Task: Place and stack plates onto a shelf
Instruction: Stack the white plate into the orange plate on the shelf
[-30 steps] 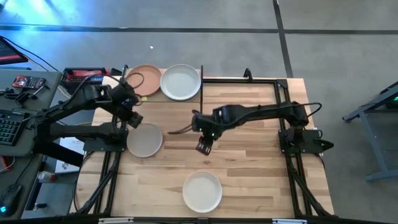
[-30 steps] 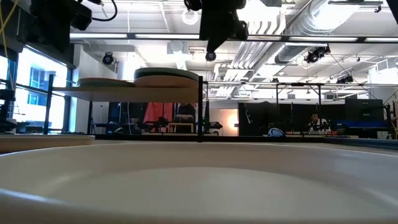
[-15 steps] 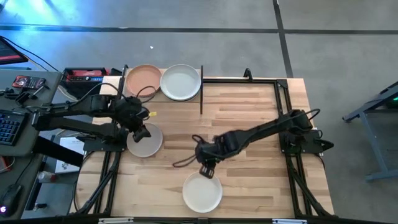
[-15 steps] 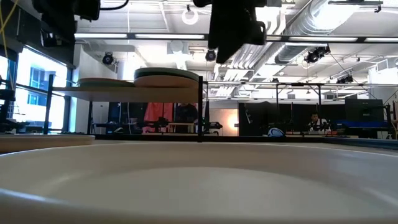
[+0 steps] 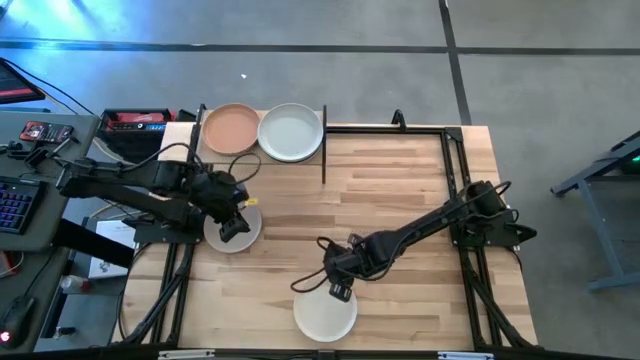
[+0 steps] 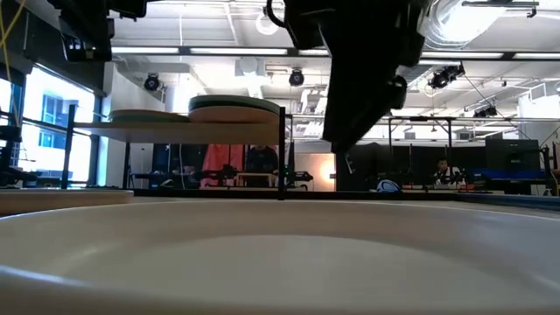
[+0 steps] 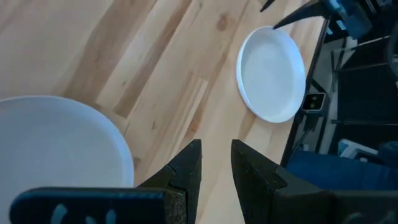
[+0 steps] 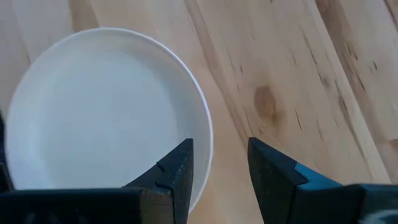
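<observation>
Shelf [image 5: 262, 150] at table's far left corner carries two plates side by side: terracotta plate [image 5: 231, 128], pale plate [image 5: 291, 132].

Left gripper [image 5: 233, 217] over grey-beige plate [image 5: 232, 238] at table's left edge; fingers [image 7: 186, 171] slightly apart, holding nothing, plate rim well below them.

Right gripper [image 5: 340, 287] over far rim of cream plate [image 5: 325, 312] near table's front edge; fingers [image 8: 177, 171] apart, straddling rim, not clamped.
</observation>
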`<act>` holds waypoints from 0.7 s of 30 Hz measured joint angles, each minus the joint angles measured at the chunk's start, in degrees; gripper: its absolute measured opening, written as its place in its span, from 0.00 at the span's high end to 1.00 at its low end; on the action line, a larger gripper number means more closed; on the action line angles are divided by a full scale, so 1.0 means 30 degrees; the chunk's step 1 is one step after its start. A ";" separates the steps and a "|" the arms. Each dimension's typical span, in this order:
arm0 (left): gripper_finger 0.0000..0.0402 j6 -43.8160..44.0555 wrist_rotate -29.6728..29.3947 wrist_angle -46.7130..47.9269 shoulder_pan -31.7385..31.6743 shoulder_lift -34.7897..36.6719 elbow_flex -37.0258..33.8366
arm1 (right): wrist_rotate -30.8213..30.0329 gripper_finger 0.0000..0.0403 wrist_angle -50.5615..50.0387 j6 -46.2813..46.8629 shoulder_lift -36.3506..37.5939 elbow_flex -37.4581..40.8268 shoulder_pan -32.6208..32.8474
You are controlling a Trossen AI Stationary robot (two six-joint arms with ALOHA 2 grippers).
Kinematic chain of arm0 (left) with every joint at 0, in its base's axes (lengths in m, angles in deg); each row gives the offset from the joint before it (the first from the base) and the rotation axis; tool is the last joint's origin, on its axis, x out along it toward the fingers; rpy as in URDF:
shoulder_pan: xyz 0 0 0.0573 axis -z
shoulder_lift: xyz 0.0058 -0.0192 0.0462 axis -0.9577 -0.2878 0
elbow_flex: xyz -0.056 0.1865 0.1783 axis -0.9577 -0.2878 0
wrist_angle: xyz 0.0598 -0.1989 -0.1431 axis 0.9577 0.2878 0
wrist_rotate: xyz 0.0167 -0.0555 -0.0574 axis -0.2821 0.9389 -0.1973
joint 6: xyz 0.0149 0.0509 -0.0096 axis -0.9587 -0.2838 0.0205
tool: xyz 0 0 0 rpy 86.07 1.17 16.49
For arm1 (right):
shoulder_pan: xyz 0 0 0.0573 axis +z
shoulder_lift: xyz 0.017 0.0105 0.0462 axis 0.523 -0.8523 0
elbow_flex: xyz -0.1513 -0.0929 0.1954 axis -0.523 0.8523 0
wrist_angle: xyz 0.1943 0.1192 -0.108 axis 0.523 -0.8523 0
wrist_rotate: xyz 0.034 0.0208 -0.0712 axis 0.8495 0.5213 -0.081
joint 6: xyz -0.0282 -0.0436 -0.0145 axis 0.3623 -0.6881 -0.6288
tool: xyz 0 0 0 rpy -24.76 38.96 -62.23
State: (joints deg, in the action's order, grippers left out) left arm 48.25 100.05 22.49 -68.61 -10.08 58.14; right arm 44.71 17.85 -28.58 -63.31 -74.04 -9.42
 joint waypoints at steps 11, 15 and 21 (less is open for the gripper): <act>0.81 0.0387 -0.0133 -0.1782 0.1313 -0.2419 0.0000 | 0.0064 0.68 0.2825 -0.0152 0.0000 0.2073 0.0130; 0.81 0.0385 -0.0109 -0.2219 0.1655 -0.3259 0.0000 | 0.0087 0.68 0.3257 0.0132 0.0000 0.2421 0.0181; 0.81 0.0375 0.0046 -0.2992 0.2044 -0.4198 0.0000 | 0.0147 0.68 0.3470 0.0348 0.0000 0.2877 0.0173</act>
State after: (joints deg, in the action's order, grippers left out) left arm 49.37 100.19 13.51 -62.48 -22.67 58.14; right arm 45.15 28.26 -27.54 -63.31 -65.41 -8.90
